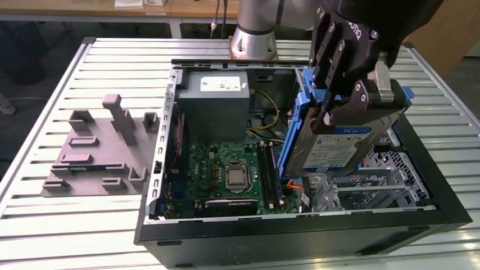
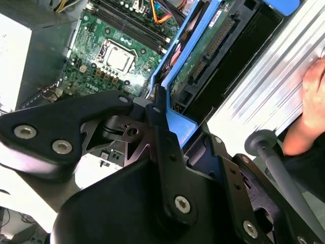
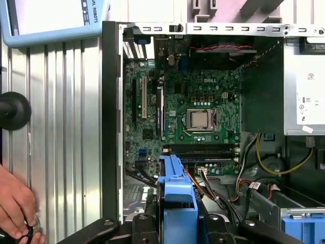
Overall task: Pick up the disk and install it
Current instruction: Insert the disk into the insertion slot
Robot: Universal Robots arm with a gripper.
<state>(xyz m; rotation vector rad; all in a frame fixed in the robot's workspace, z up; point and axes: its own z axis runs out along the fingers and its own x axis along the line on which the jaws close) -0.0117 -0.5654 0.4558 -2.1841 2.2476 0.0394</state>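
Over the open computer case (image 1: 300, 233), holds the disk (image 1: 330, 152) tilted, with the gripper (image 1: 358, 101) closed firmly on it; hides its upper part.

**Opened computer case shares slatted bench with grey fixture**

A silver table (image 1: 45, 225) of ribbed metal slats carries a black computer case (image 1: 300, 239), laid on its side with the open face up. Just beside it, toward the exterior view's left, lies a flat grey fixture (image 1: 98, 152) (a plate studded with upright blocks and posts). The robot arm's base (image 1: 253, 39) stands behind the case. In the first wrist view a blue-framed tablet (image 3: 51, 38) lies on the slats beside the case, where a person's hand (image 3: 15, 208) also rests.
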